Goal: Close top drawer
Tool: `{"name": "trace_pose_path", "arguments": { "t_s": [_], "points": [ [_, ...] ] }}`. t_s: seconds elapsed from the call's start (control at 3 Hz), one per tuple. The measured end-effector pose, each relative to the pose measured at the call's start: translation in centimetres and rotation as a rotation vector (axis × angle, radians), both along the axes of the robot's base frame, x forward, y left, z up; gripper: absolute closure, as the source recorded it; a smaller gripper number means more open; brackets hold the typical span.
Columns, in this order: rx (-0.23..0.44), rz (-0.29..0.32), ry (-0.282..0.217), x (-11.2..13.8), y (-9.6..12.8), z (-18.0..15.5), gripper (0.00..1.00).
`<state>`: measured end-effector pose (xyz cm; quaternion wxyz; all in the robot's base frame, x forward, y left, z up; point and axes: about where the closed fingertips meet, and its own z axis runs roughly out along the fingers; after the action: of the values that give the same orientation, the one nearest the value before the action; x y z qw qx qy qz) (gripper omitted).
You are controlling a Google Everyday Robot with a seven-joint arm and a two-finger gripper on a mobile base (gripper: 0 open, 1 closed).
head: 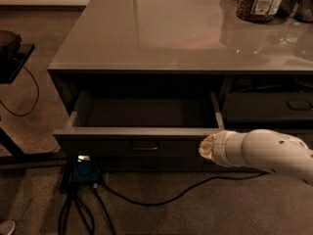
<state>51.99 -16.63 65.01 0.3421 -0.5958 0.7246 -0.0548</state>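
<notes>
The top drawer point(112, 146) of the grey cabinet stands pulled out. It has a tall dark-grey front with a small bar handle point(145, 145) at its centre, and its dark inner floor point(142, 112) is bare. My gripper point(207, 146) is at the tip of the white arm point(264, 153), which comes in from the right. It sits against the right end of the drawer front, just below the front's top edge and to the right of the handle.
The glossy grey countertop point(161, 33) carries a jar point(259, 1) and other containers at the back right. Slimmer drawers point(266, 106) sit to the right. A blue box point(84, 173) and cables point(161, 197) lie on the carpet below. A black stand point(10, 50) is at the left.
</notes>
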Motion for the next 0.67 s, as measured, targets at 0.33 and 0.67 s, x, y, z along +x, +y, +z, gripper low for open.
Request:
{"name": "trace_pose_path", "arguments": {
  "t_s": [0.33,0.67],
  "points": [
    [-0.011,-0.004,0.025,2.98,-0.75,-0.87,1.0],
    [-0.013,-0.004,0.03,3.26,-0.82,-1.03,1.0]
  ]
}}
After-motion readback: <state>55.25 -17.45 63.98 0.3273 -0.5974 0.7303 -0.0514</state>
